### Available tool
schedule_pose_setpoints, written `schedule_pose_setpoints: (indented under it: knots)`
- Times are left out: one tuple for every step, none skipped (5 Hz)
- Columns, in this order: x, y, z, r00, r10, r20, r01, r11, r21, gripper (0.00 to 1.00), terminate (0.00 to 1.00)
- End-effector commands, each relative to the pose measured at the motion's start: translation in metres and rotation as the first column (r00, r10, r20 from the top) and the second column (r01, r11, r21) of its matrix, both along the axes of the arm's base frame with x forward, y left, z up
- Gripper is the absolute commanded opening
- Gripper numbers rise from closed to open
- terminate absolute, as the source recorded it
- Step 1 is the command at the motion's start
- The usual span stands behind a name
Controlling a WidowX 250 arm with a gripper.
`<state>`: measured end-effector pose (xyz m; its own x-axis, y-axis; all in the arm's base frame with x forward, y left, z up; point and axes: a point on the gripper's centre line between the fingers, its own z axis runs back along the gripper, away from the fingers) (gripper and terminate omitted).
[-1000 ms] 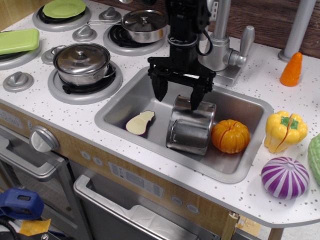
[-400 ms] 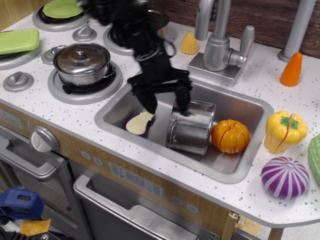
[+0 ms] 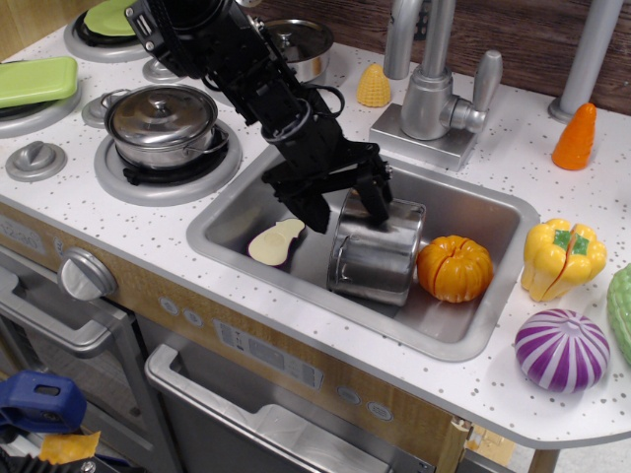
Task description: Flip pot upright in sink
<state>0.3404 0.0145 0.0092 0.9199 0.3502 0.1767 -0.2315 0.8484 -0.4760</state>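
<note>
Pot (image 3: 377, 253) on its side in the sink (image 3: 461, 211), black gripper (image 3: 347, 206) reaching in at its upper end.

Overhead-front view: the pot lies with its open mouth away from the camera, touching the orange pumpkin (image 3: 455, 268) on its right; a cut eggplant half (image 3: 275, 241) lies just to its left. The jaws are spread wide, one finger by the pot's raised rim, the other above the eggplant; whether either touches the pot cannot be told. The arm hides part of the lidded pan (image 3: 296, 43) behind, and the pot's handles are hard to make out.
</note>
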Motion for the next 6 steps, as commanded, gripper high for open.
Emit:
schedule_pose_setpoints:
  knots:
    - [0.007,-0.004,0.017,0.997,0.014,0.079,-0.013,1.0,-0.013,1.0,0.0]
    - [0.008,-0.013,0.016,0.996,0.025,0.084,-0.022,0.999,-0.04,1.0,0.0]
    - [0.011,-0.012,0.019,0.996,0.042,0.075,-0.039,0.998,-0.042,0.0,0.0]
    - [0.01,-0.012,0.017,0.996,0.038,0.084,-0.035,0.999,-0.035,0.0,0.0]
    - [0.009,-0.016,0.015,0.994,0.053,0.096,-0.05,0.998,-0.035,0.0,0.0]
    - [0.009,-0.019,0.014,0.995,0.057,0.082,-0.057,0.998,0.001,0.0,0.0]
